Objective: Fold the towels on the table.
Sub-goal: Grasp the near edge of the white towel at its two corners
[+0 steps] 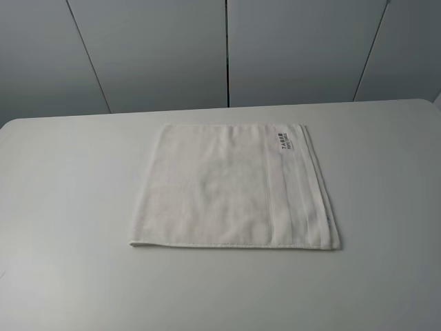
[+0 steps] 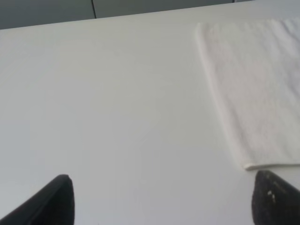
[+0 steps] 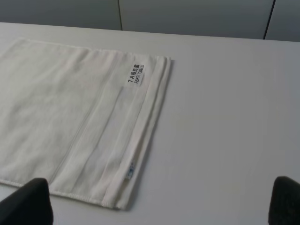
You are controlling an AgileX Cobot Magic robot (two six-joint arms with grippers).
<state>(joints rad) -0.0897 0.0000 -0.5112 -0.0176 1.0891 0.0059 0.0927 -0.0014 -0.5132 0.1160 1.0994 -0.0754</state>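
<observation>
The white terry towel (image 1: 231,187) lies flat on the white table (image 1: 69,207), folded into a near square, with a small dark-printed label (image 1: 286,142) and stripe bands along its right edge. Neither arm shows in the high view. In the left wrist view my left gripper (image 2: 164,199) is open, its dark fingertips (image 2: 54,201) wide apart above bare table, the towel (image 2: 253,89) just off its right finger. In the right wrist view my right gripper (image 3: 159,201) is open, near the towel's (image 3: 70,117) banded edge and label (image 3: 136,74).
A grey panelled wall (image 1: 220,48) stands behind the table's far edge. Bare tabletop surrounds the towel on all sides.
</observation>
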